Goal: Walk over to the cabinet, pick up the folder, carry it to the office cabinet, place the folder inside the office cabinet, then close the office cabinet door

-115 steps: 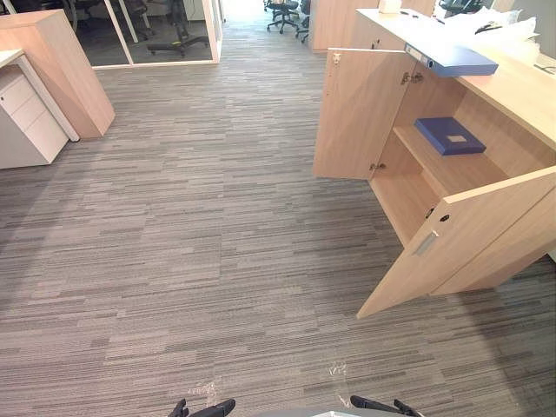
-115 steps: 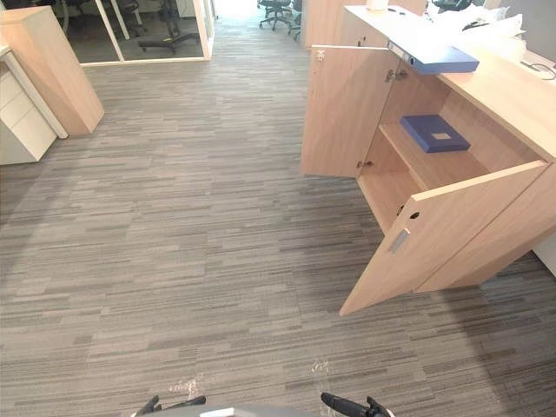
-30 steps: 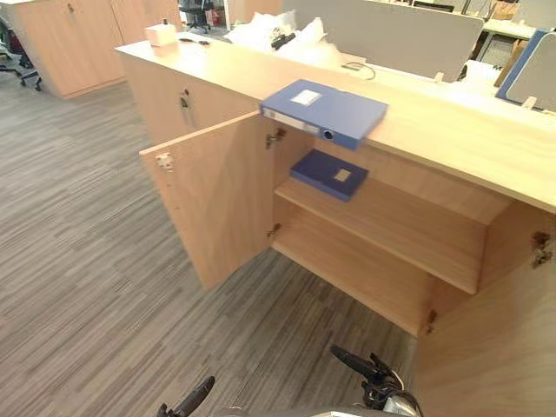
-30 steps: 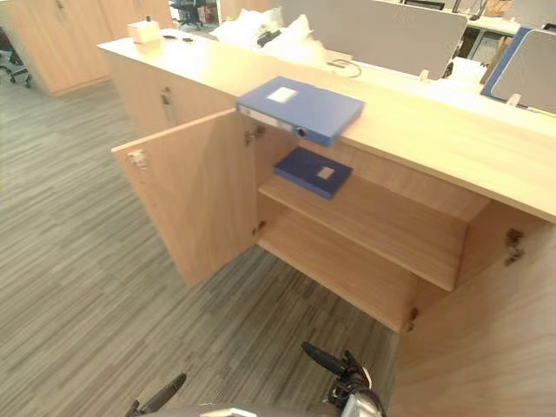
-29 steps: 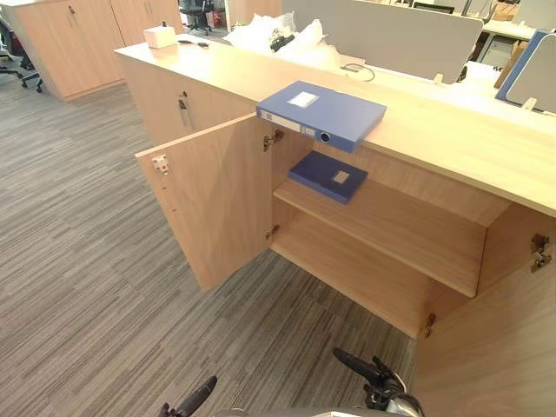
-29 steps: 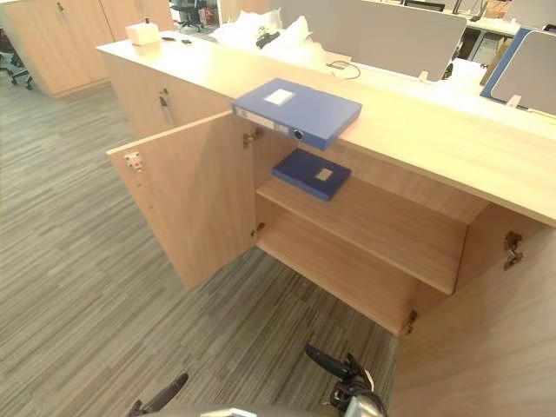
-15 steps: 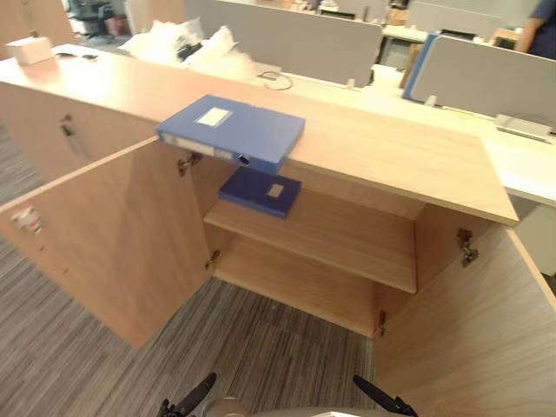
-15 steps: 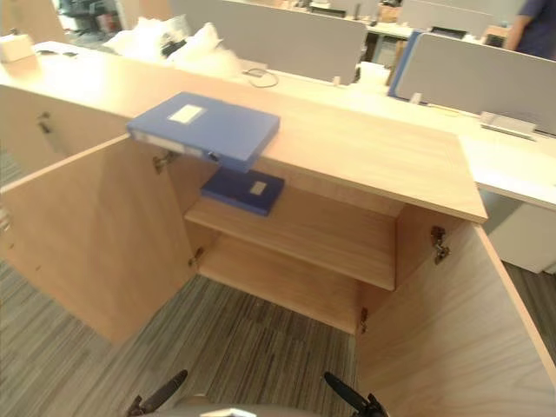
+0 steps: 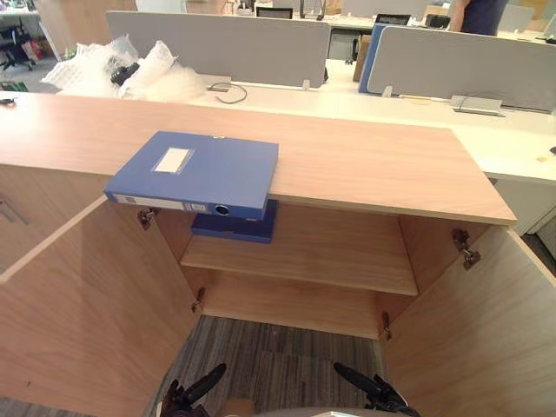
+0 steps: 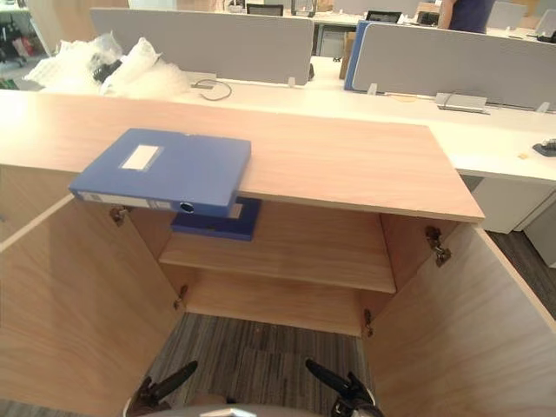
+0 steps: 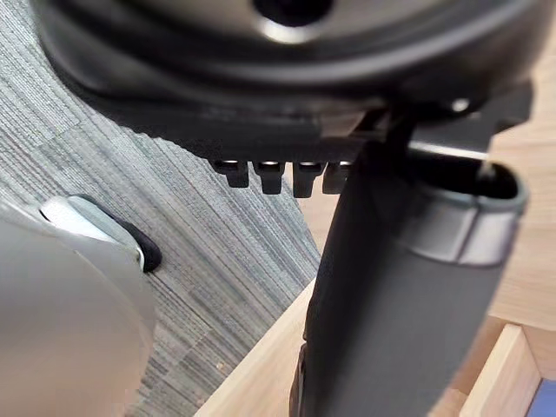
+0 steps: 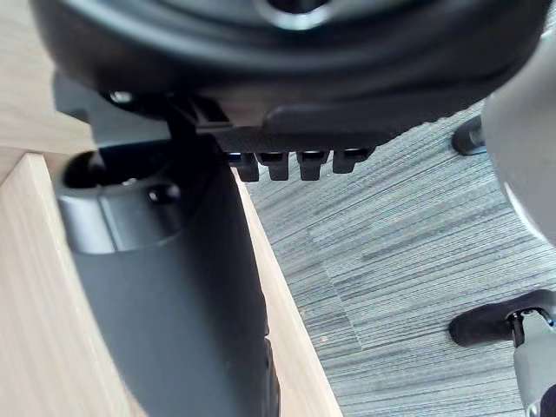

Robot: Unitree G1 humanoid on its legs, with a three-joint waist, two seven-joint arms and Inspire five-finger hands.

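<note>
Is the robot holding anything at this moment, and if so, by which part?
Nothing is held. The left hand and right hand hang low and open; the folder lies on the cabinet top, untouched.

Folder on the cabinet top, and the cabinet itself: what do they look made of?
The folder looks like rigid blue plastic, matte, with a white label and a round hole in its spine. The cabinet is light wood-grain board, probably laminate, with a smooth satin face.
</note>
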